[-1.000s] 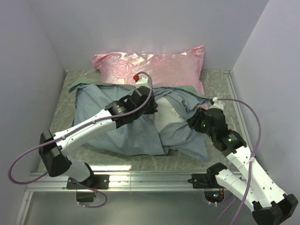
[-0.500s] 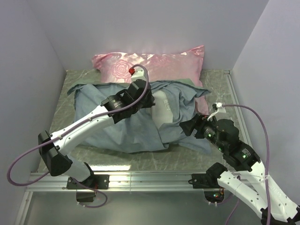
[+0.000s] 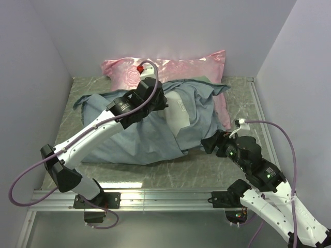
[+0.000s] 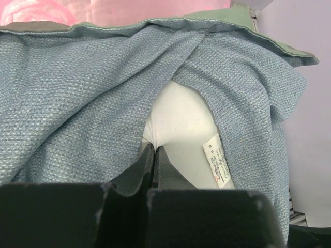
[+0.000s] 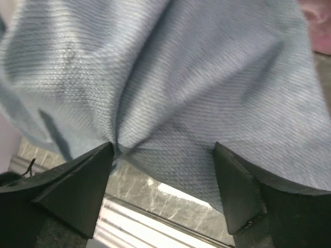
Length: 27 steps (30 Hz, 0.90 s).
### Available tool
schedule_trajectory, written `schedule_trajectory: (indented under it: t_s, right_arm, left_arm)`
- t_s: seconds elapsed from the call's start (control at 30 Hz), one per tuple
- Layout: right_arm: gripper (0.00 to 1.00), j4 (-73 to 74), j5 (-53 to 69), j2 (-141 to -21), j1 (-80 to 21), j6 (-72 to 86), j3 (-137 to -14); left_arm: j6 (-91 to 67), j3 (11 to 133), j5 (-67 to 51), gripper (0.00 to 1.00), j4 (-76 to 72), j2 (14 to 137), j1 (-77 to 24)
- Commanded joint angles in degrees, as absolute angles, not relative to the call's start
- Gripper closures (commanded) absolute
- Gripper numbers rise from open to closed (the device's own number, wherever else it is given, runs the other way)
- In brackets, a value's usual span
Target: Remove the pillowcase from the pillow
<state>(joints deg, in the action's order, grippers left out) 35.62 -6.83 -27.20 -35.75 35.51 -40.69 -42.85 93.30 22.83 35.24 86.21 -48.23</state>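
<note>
The pillowcase (image 3: 134,137) lies rumpled across the table with its grey-blue inside showing and a green edge (image 4: 248,23) at the far side. The off-white pillow (image 3: 178,116) pokes out of its opening, a small label (image 4: 218,163) on it. My left gripper (image 3: 164,106) reaches over the case and is shut on a pinch of the pillow's white cloth (image 4: 181,119) at its fingertips (image 4: 154,149). My right gripper (image 3: 206,146) stands open at the near right edge of the case; grey-blue cloth (image 5: 196,77) hangs just beyond its spread fingers (image 5: 163,155), not gripped.
A shiny pink rose-patterned pillow (image 3: 170,70) lies against the back wall, partly under the case's far edge. Walls close in on the left, back and right. The marbled table top (image 3: 207,170) and a metal rail (image 3: 155,194) run along the near side.
The left arm has drawn the pillow toward the back, baring more white. The right gripper has opened, let the pillowcase go and pulled back toward the near edge.
</note>
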Motion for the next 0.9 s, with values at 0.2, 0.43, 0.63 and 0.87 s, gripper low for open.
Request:
schedule_trajectory:
  t_s: [0.2, 0.43, 0.63, 0.87]
  right_arm:
    - [0.81, 37.8, -16.6, -25.3, -36.0, 39.3, -42.9]
    - [0.96, 45.2, -24.1, -25.9, -36.0, 41.7, -45.8]
    - [0.96, 47.5, -31.1, -25.0, -36.0, 44.3, -45.4]
    - [0.94, 47.4, -37.3, -33.9, -33.2, 45.6, -48.6]
  left_arm:
    - [-41.8, 96.2, 24.6, 1.00, 29.5, 81.9, -45.8]
    - [-41.7, 92.1, 23.0, 1.00, 29.2, 76.9, -41.8]
    - [-40.6, 88.8, 22.4, 1.00, 30.6, 71.6, -38.5]
    - [-40.6, 80.1, 19.9, 1.00, 30.9, 64.7, -34.4]
